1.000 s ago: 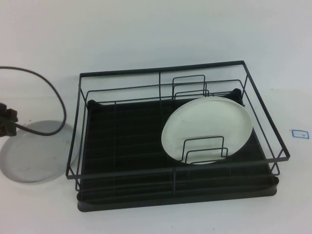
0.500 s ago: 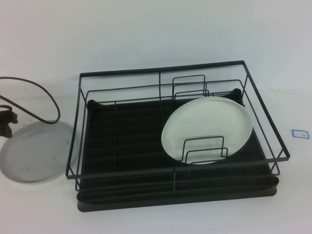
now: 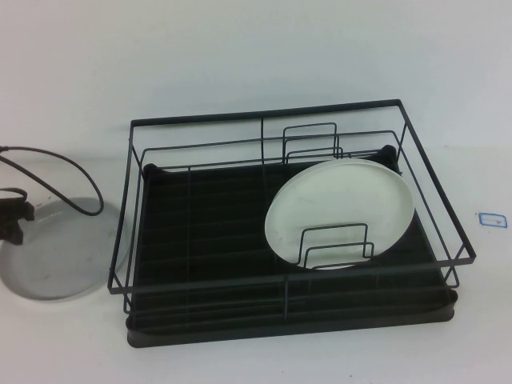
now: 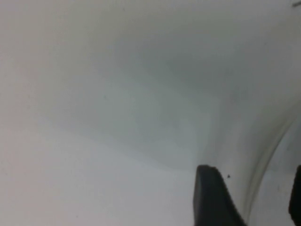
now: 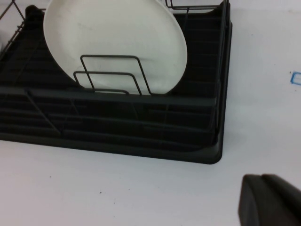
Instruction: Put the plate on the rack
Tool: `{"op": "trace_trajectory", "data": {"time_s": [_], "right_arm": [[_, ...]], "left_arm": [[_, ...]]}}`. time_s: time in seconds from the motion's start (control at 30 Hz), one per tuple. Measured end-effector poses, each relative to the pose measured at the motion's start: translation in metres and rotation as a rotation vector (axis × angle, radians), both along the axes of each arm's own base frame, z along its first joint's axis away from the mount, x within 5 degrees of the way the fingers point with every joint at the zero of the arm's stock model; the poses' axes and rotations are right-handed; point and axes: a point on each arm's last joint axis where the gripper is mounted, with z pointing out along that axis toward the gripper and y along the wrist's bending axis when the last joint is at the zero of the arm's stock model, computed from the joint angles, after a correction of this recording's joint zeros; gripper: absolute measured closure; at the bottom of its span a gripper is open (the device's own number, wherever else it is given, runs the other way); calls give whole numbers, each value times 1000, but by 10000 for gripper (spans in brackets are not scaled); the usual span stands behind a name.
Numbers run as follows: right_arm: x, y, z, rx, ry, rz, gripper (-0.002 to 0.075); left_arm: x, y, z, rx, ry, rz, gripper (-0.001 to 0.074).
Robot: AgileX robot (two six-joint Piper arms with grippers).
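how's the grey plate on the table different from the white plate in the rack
The plate lies flat on the table, left of the rack; the white plate leans tilted among the rack's wire dividers. The plate looks cool grey with small specks; the white plate is warmer and creamier. The left gripper sits at the plate's far-left edge; the right gripper hangs off the rack's near-right corner, clear of the white plate. Both are round and similar in size.

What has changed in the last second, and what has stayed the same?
The left gripper at the table's left edge shifted slightly over the far rim of the plate; its cable re-curved. The plate lies flat on the table, unmoved. The rack and the white plate leaning in it stayed. The right gripper hangs near the rack's corner.
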Motion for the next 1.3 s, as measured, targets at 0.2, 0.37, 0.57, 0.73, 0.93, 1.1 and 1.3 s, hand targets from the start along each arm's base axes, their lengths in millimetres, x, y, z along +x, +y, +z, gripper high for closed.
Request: {"op": "trace_trajectory", "data": {"time_s": [0.2, 0.37, 0.57, 0.73, 0.93, 1.1, 1.3], "right_arm": [[0, 1, 1, 19, 0, 2, 708], [0, 2, 1, 33, 1, 4, 708], [0, 3, -2, 57, 6, 1, 708], [3, 5, -9, 121, 19, -13, 708], [4, 7, -11, 185, 7, -30, 708], [4, 16, -2, 283, -64, 55, 708], [-3, 34, 23, 394, -306, 326, 708]], "left_arm": [[-1, -1, -16, -27, 60, -5, 563], [0, 0, -18, -15, 72, -33, 686], [-7, 1, 2, -81, 29, -69, 713], [-17, 6, 64, -33, -129, -76, 726], [-43, 20, 130, 26, -294, 3, 729], [-66, 5, 189, 2, -498, -18, 729], [-73, -67, 234, -258, -709, -295, 729]]}}
